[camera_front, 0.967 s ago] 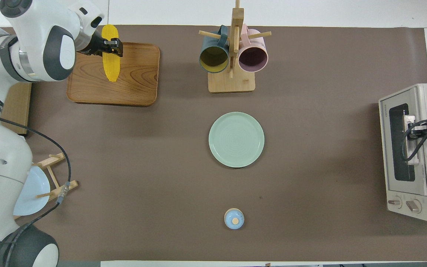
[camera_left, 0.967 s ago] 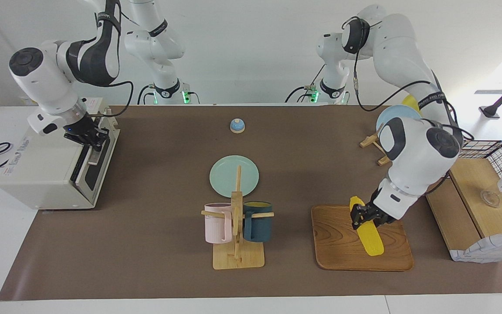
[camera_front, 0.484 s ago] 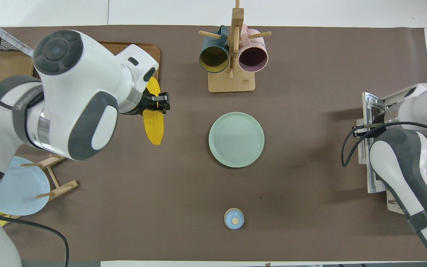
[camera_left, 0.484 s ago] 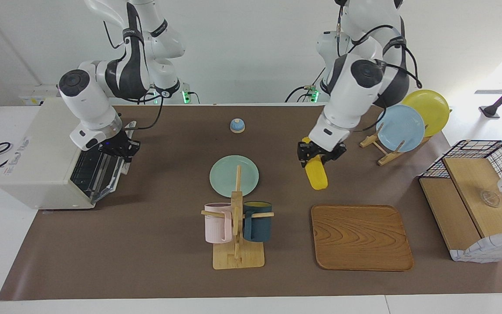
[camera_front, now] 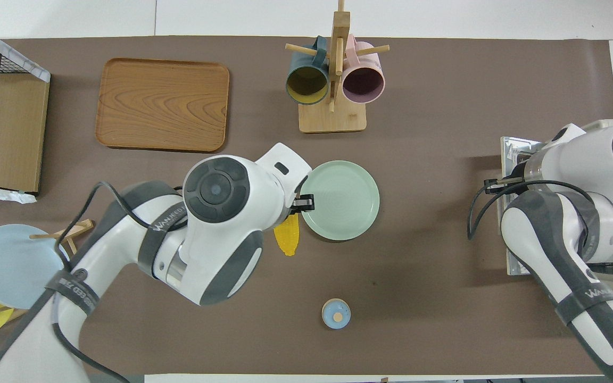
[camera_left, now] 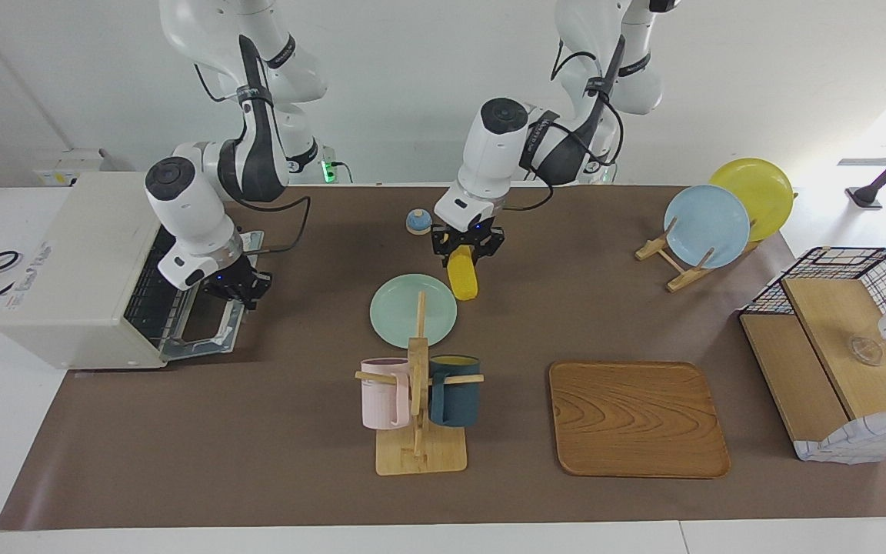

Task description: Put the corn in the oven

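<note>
Left gripper [camera_left: 467, 245] clenches the corn [camera_left: 462, 279] above the mat beside the green plate [camera_left: 401, 312], carrying it ovenward. Right gripper [camera_left: 237, 289], jaw state unclear, rests at the oven [camera_left: 74, 269]'s lowered door [camera_left: 208, 338], apparently keeping it open.

Plate [camera_left: 413, 311] mid-table, mug rack [camera_left: 419, 408] farther out, tray [camera_left: 637, 419] beside rack

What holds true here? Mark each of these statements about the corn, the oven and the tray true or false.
1. The left end effector holds the corn. True.
2. The oven door is closed. False: it lies folded down, with the right end effector at it.
3. The corn lies on the wooden tray. False: the tray is bare; the corn hangs beside the green plate.
4. Two mugs hang on the wooden mug rack. True.
</note>
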`<state>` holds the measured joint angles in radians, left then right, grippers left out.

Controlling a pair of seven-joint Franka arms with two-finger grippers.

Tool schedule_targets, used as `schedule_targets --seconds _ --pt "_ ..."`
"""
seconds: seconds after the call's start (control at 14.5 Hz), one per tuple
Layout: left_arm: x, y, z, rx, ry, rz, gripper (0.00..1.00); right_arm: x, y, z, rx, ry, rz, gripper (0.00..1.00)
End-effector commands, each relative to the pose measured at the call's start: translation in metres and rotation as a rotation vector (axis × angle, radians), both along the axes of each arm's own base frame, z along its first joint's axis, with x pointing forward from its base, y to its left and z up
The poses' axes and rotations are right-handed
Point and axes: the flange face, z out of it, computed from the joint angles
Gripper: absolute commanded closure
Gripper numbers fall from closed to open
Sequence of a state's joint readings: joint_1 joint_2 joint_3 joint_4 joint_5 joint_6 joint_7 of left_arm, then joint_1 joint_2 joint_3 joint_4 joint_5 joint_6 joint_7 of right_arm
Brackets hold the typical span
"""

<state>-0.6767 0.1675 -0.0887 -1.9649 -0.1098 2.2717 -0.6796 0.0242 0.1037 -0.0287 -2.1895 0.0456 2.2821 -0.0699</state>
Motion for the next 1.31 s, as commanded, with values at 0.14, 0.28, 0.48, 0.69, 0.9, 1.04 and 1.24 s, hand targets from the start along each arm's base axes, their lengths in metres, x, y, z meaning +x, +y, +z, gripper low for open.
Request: schedule_targets --seconds 0.14,0.28,0.48,0.69,0.9,1.04,1.24 --pt "0.011 -0.043 -0.04 -0.026 -0.001 0.01 1.0 0.015 -0.029 -0.04 -0.003 -0.026 -0.038 1.0" --pt "0.022 -0.058 -0.048 -0.04 -0.009 0.016 1.0 0.014 -0.029 -0.041 -0.002 -0.023 -0.04 1.0" --pt "0.026 -0.066 -0.062 -0.051 -0.017 0.03 1.0 0.018 0.001 -0.04 0.033 -0.031 -0.046 1.0" --pt "0.018 -0.073 -0.069 -0.05 -0.019 0.019 1.0 0.022 0.069 -0.033 0.053 -0.04 -0.14 1.0" --pt "0.015 -0.072 -0.074 -0.04 -0.012 0.019 0.13 0.021 0.11 -0.026 0.062 -0.059 -0.19 1.0" --pt "0.014 -0.071 -0.073 -0.032 -0.005 0.018 0.0 0.025 0.118 -0.02 0.063 -0.057 -0.193 1.0" --pt "0.03 -0.045 -0.05 -0.013 0.004 0.027 0.0 0.033 0.14 -0.001 0.061 -0.061 -0.158 0.22"
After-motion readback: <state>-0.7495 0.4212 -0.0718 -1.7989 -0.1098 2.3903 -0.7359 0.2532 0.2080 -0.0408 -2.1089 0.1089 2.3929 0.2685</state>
